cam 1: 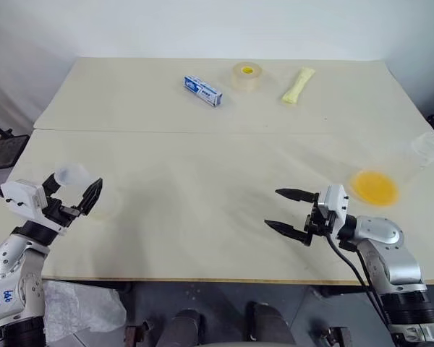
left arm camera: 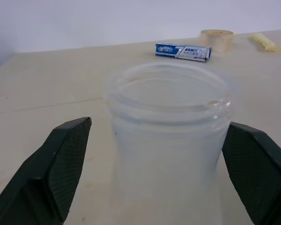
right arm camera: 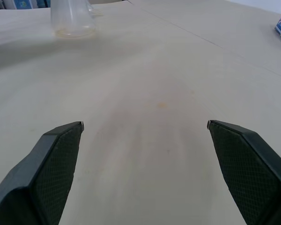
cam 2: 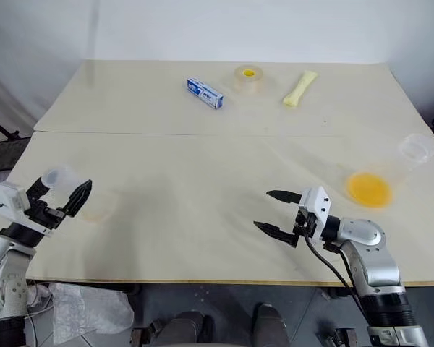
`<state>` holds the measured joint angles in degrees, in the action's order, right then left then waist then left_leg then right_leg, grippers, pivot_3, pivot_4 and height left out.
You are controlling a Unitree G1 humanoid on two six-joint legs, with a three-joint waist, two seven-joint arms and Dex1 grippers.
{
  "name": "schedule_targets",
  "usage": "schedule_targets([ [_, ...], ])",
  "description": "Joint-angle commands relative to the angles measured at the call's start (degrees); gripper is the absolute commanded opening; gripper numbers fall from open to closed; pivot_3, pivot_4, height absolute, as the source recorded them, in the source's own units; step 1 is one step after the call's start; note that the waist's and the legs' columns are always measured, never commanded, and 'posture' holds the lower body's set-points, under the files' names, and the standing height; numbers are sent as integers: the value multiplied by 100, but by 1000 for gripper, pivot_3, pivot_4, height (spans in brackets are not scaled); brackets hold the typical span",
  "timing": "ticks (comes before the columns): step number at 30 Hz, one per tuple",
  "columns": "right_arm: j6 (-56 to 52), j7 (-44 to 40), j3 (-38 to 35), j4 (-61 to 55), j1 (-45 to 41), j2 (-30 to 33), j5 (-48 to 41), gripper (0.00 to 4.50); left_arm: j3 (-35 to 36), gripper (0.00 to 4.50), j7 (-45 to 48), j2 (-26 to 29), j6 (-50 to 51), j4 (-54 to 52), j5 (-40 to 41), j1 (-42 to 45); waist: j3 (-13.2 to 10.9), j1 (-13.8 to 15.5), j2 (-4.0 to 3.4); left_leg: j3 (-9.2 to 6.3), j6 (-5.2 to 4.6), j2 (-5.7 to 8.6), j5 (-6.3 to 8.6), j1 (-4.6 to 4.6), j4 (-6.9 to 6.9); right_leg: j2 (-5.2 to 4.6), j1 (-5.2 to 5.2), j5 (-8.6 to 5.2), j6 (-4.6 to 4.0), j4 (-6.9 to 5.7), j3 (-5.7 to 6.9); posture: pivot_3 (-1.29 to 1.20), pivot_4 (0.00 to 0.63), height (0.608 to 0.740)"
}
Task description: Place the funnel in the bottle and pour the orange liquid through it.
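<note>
A clear bottle (left arm camera: pixel 168 140) stands near the table's left edge, its open mouth (cam 1: pixel 72 174) between the fingers of my left gripper (cam 1: pixel 76 186). That gripper is open, one finger (left arm camera: pixel 61 164) a little clear of the glass. From the right wrist view the bottle (right arm camera: pixel 72 18) shows a flared base. The orange liquid (cam 1: pixel 376 187) lies in the bottom of a clear container at the right, whose smaller round rim (cam 1: pixel 428 147) rises beside the table edge. I cannot make out the funnel. My right gripper (cam 1: pixel 272 207) is open and empty, pointing left over bare table.
At the back of the table (cam 1: pixel 202 181) lie a blue-and-white toothpaste box (cam 1: pixel 202 90), a tape roll (cam 1: pixel 247 75) and a pale yellow packet (cam 1: pixel 298 85). A seam (cam 1: pixel 202 132) runs across the table. A plastic bag (cam 1: pixel 79 307) sits below the front left edge.
</note>
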<state>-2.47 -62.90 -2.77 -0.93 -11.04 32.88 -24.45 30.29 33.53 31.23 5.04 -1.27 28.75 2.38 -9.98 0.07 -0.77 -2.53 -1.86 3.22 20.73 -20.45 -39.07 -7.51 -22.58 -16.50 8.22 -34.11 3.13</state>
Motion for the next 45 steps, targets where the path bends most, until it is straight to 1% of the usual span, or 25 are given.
schedule_targets([
  [1, 10, 37, -169, -258, 58, 28, -152, 4500, 81, 3697, 77, 185, 64, -38, 80, 73, 0, -2, 0, 0, 0, 0, 0, 0, 0, 0, 0, 0, 0, 0, 0, 0, 150, 740],
  [4, -9, 48, -206, -310, 92, 53, -182, 4500, 77, 2754, 216, 229, 125, -50, 173, 82, 0, -2, 0, 2, -1, 0, -1, 0, 0, -1, 0, 0, 0, -1, -2, 0, 150, 740],
  [5, -20, 49, -221, -330, 100, 64, -197, 4500, 61, 2478, 251, 240, 166, -79, 191, 84, 0, -2, 0, 1, -1, 0, -1, 0, 0, -1, 0, 0, 0, -2, -2, 0, 150, 740],
  [6, -29, 47, -234, -342, 105, 73, -208, 4500, 51, 2311, 268, 243, 199, -104, 198, 86, 0, -3, 0, 1, -1, 0, -1, 1, -1, -1, 0, 0, 0, -3, -3, 0, 150, 740],
  [9, -119, 48, -311, -483, 130, 111, -324, 4500, -109, 2311, 477, 374, 364, -148, 220, 229, 0, -2, 0, 0, -1, 0, -1, 0, -1, -1, 0, 0, 0, -4, -5, 0, 150, 740],
  [14, -370, 28, -509, -853, 263, 212, -592, 4500, -702, 2311, 987, 621, 557, 86, 174, 989, -3, 104, 4, -3, -3, 4, -2, 0, -4, -1, 2, 0, 0, -3, -5, 0, 150, 740],
  [19, -589, 8, -627, -1181, 474, 303, -816, 4500, -1582, 2311, 1546, 467, 642, 475, 38, 2101, -6, 134, 8, -5, -4, 9, -3, -1, -4, 7, -2, 1, 1, -19, 3, 0, 150, 740],
  [23, -611, 124, -660, -1292, 505, 293, -800, 4500, -2365, 2311, 2008, 52, 491, 979, -221, 2987, -7, 128, 10, -1, -8, 18, -4, -2, -5, 11, -2, 3, 5, -20, 30, 0, 150, 740],
  [25, -574, 218, -678, -1328, 533, 260, -756, 4500, -2708, 2311, 2145, -243, 506, 1254, -348, 3390, -8, 129, 12, 0, -10, 21, -6, -3, -5, 9, -2, 3, 7, -20, 35, 0, 150, 740],
  [29, -494, 386, -710, -1465, 712, 228, -693, 4500, -3148, 2311, 2199, -734, 490, 1950, -659, 4029, -12, 127, 18, -1, -11, 20, -7, -7, -8, 13, -2, 4, 8, -20, 42, 0, 150, 740],
  [38, -393, 875, -925, -1973, 1319, 136, -665, 4500, -3681, 2311, 2105, -1760, -45, 3423, -1393, 5029, -18, 154, 29, 8, -19, 21, -12, -19, -18, 16, -1, 10, 19, -8, 45, 0, 150, 740],
  [45, -344, 1106, -934, -2226, 1628, 85, -640, 4500, -3767, 2311, 2369, -1997, -398, 3978, -1642, 5307, -18, 152, 29, 11, -19, 20, -17, -20, -20, 16, 0, 12, 24, -3, 46, 0, 150, 740],
])
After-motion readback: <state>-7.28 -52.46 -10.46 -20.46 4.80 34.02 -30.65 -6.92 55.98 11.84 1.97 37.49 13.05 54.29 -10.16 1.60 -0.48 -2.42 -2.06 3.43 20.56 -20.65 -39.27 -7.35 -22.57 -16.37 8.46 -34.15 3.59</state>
